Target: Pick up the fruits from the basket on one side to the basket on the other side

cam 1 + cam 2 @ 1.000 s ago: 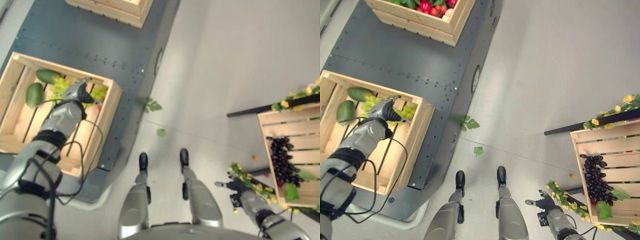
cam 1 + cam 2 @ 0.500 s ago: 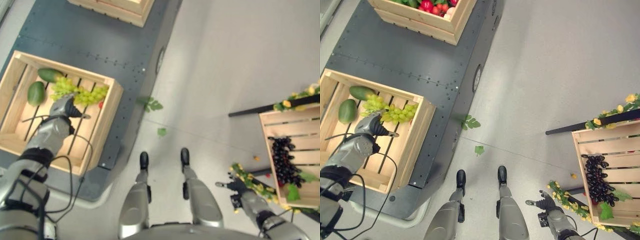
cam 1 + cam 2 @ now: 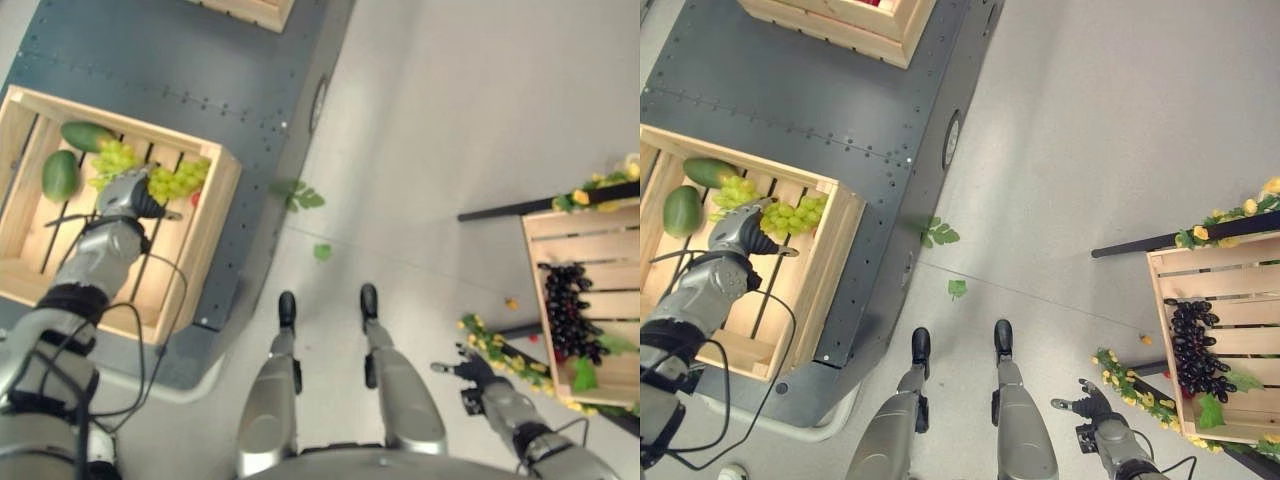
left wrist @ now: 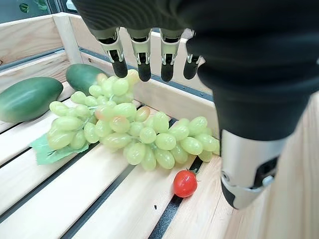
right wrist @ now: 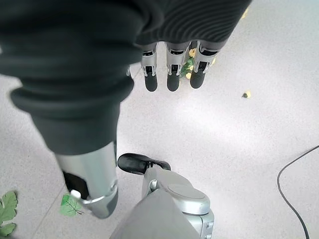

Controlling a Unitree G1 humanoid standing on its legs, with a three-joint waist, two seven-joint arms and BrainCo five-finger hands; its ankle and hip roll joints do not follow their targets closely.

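One bunch of green grapes [image 4: 134, 130] is lying in the left crate [image 3: 215, 215], its long axis running along the far wall, just ahead of the left hand [image 3: 128, 192], which is being held open and empty above it; the right hand [image 3: 1087, 406] is hanging open, well apart.

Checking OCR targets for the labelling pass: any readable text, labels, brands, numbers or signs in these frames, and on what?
None: no text, label, number or sign can be read.
Pale wooden slatted crate with the green grape bunch: bare wood.
Dark grey riveted metal platform: bare.
Second wooden crate with dark purple grapes: no markings.
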